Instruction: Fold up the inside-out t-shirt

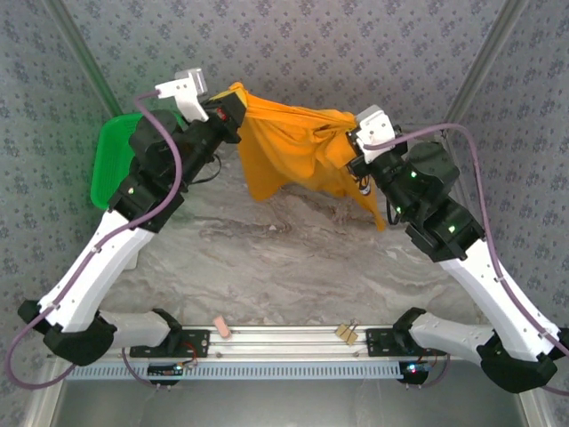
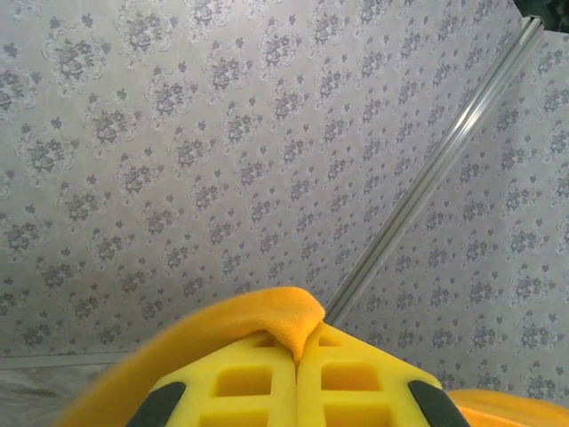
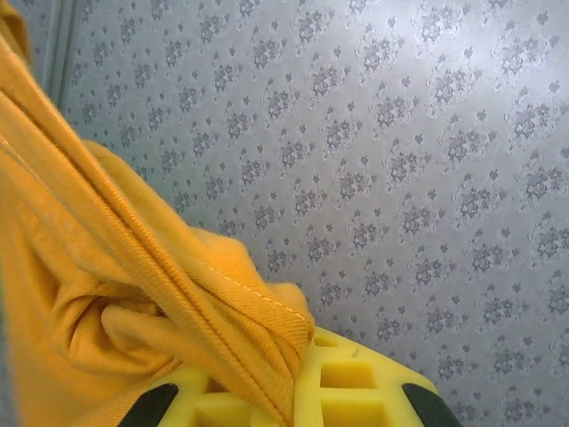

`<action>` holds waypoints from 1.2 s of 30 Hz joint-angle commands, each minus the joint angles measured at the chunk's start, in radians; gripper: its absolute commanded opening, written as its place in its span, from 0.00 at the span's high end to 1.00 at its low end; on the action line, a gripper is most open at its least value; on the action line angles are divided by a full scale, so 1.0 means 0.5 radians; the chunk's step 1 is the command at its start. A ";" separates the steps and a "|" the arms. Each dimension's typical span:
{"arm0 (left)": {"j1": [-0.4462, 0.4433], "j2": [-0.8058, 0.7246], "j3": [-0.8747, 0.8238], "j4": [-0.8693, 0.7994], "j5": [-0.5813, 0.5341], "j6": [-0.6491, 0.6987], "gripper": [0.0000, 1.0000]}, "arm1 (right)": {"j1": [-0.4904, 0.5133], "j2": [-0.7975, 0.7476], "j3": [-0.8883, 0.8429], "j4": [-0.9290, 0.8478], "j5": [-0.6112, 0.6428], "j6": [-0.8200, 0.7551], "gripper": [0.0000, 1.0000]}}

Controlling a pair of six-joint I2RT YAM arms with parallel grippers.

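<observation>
The orange-yellow t-shirt [image 1: 289, 151] hangs in the air above the far part of the table, stretched between my two grippers. My left gripper [image 1: 233, 111] is shut on its upper left corner; in the left wrist view a fold of the t-shirt [image 2: 289, 316] is pinched between the yellow fingers [image 2: 356, 374], left gripper [image 2: 298, 360]. My right gripper [image 1: 354, 147] is shut on the right side; the ribbed hem of the t-shirt [image 3: 178, 276] runs down into the right gripper [image 3: 293, 391]. The cloth sags and bunches between them, a tail hanging at the right [image 1: 378, 213].
A green plastic basket [image 1: 111, 165] stands at the far left, partly behind the left arm. The marbled table top [image 1: 284, 267] lies below the cloth. Patterned walls close in the back and sides. Two small clips [image 1: 347, 334] sit on the front rail.
</observation>
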 commanded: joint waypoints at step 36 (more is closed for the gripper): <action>0.669 -0.281 -0.990 0.076 -0.013 -0.467 0.88 | -0.132 0.398 -0.578 0.461 0.215 -0.626 0.92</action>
